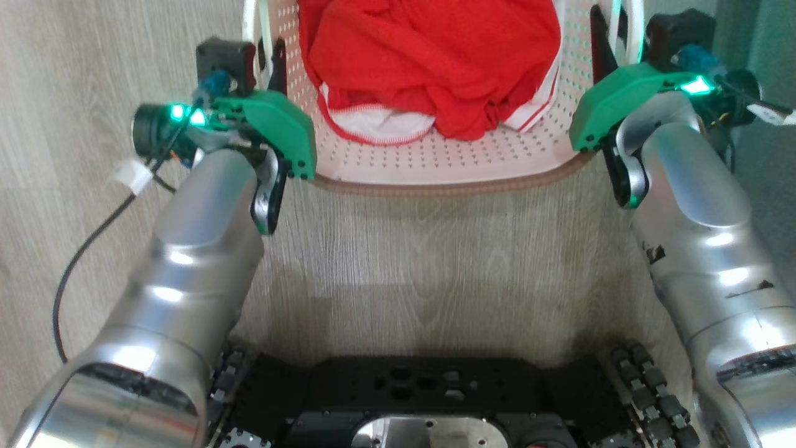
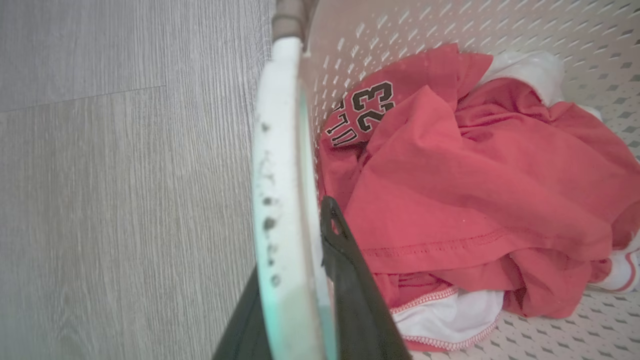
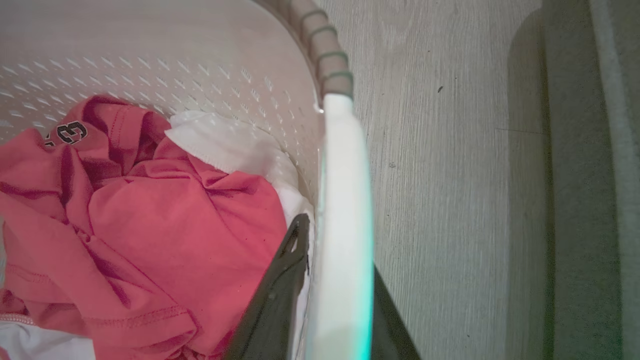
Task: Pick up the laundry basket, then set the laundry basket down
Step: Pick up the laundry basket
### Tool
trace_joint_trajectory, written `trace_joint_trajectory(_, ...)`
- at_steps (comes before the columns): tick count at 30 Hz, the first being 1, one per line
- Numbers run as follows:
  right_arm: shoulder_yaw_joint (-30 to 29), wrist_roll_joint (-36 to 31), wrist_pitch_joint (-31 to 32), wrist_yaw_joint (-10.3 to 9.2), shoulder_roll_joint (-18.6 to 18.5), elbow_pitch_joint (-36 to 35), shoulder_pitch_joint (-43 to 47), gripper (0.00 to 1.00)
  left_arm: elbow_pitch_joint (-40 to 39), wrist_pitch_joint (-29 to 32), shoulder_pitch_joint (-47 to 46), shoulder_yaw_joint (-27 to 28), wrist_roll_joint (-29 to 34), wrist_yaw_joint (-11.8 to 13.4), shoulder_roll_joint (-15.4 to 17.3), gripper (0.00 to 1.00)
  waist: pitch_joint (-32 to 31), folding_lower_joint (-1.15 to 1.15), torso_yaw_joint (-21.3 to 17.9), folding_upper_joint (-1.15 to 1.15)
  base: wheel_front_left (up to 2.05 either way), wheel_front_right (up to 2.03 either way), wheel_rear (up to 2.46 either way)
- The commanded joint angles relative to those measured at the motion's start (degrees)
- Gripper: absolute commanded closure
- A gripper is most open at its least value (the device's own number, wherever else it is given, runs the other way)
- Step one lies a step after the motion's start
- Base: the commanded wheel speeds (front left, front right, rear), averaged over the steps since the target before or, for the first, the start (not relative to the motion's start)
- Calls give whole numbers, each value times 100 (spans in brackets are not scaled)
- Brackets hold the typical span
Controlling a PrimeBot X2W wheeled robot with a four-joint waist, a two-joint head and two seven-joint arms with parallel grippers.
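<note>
Head view: laundry basket [image 1: 448,163] on floor [image 1: 435,261] ahead of base [image 1: 423,386]; left pincer [image 2: 292,280] and right pincer [image 3: 332,250] each clamped tight on a white side handle [image 2: 280,165], so lift both sides evenly, rim kept lvl.

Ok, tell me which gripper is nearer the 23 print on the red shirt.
Left. The left gripper clamps the basket handle close to the 23 print; the right gripper clamps the opposite handle, across the red shirt from it.

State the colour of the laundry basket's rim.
Brown, woven-look; the laundry basket's rim shows best in the head view.
</note>
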Motion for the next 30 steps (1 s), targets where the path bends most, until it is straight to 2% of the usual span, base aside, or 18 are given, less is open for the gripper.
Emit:
trace_joint_trajectory(1,137,19,-25,-8,82,-23,318,100,-90,-39,234,71,-25,73,219,100,-120,0,-7,0,0,0,0)
trace_joint_trajectory(15,517,564,-25,-8,82,597,940,100,281,-39,1017,-381,-547,21,219,100,-1440,0,-35,0,0,0,0)
trace_joint_trajectory(23,1098,1273,21,-8,82,1316,1420,100,764,-24,1608,-871,-991,-115,219,100,-2445,0,-34,0,0,0,0)
trace_joint_trajectory(30,1600,1863,237,-8,82,1683,1858,100,906,255,2146,-1353,-1413,-208,219,100,-3276,0,-10,0,0,0,0)
